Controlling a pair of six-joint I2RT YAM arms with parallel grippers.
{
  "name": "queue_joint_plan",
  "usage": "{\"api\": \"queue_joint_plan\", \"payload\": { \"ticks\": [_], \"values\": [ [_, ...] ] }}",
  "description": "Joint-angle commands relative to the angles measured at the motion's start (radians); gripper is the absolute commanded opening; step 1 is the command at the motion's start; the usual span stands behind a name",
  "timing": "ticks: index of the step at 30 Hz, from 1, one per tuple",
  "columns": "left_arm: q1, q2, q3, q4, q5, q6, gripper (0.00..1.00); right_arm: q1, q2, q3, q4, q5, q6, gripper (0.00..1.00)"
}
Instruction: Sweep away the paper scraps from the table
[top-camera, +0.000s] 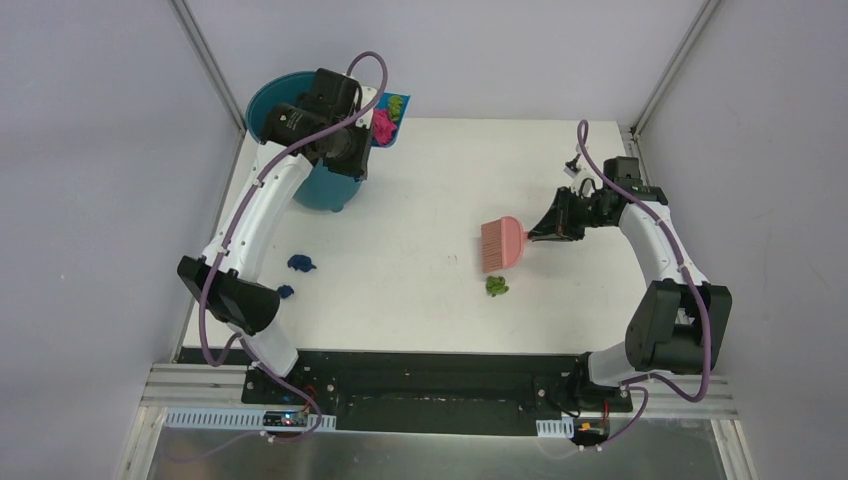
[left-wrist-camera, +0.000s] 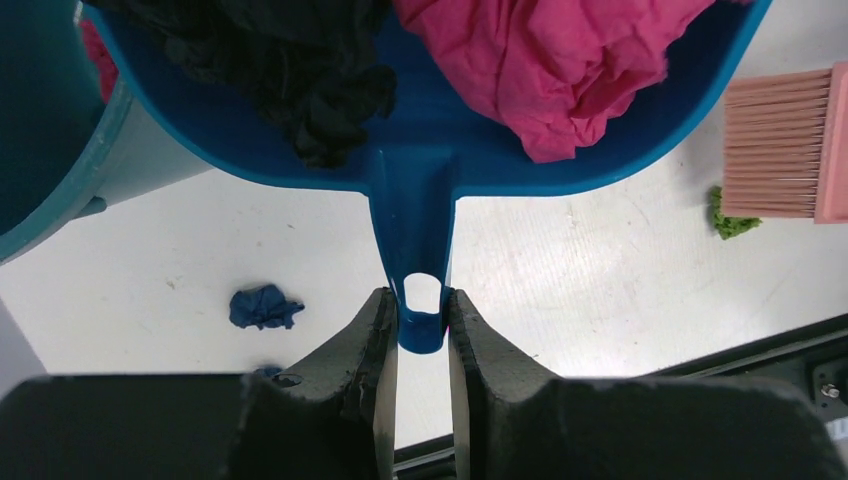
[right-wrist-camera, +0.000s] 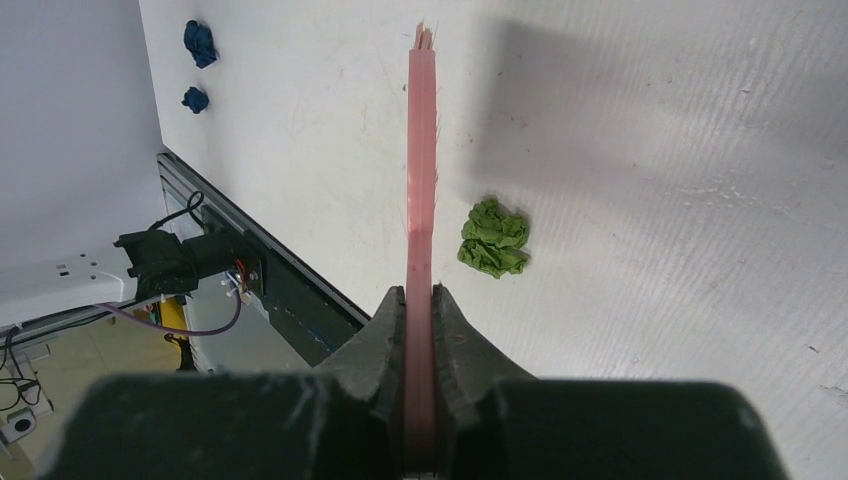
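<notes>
At teal bin (left-wrist-camera: 40, 120) rim: my left end effector (left-wrist-camera: 420, 330) pinches handle of blue dustpan (left-wrist-camera: 420, 200) carrying magenta and black paper scraps (left-wrist-camera: 550, 60). My right end effector (right-wrist-camera: 420, 300) clamps pink brush (right-wrist-camera: 422, 150). Green scrap (right-wrist-camera: 494, 237) and blue scraps (top-camera: 301, 263) lie on desk (top-camera: 420, 180). Risk: pan off-centre, so tipping spills wads beside bin.

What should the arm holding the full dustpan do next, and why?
Probably carry the dustpan over the teal bin opening, ready to tip. The left end effector grips its handle, a magenta wad and a black wad sit in it, and the bin stands right beside it. A green scrap and dark blue scraps are on the table, so the pan must be emptied first.
</notes>
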Motion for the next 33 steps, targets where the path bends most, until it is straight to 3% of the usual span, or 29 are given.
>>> {"api": "queue_joint_plan", "payload": {
  "ticks": [1,11,16,23,28,33],
  "values": [
    [0.059,0.021,0.063,0.018,0.102,-0.035,0.0,-0.006,-0.011,0.004,0.034,-0.037,-0.009,0.0],
    [0.14,0.07,0.119,0.083,0.272,-0.108,0.0,-0.006,-0.001,0.003,0.031,-0.031,-0.012,0.0],
    [0.199,0.057,0.08,0.229,0.401,-0.213,0.0,-0.006,-0.001,0.001,0.03,-0.023,-0.013,0.0],
    [0.315,-0.066,-0.191,0.595,0.555,-0.451,0.0,-0.009,-0.003,-0.001,0.027,-0.013,-0.011,0.0],
    [0.389,-0.148,-0.419,0.918,0.687,-0.715,0.0,-0.01,0.003,-0.001,0.026,-0.016,-0.013,0.0],
    [0.43,-0.214,-0.582,1.17,0.707,-0.883,0.0,-0.012,0.004,0.001,0.021,-0.016,-0.031,0.0]
  ]
}}
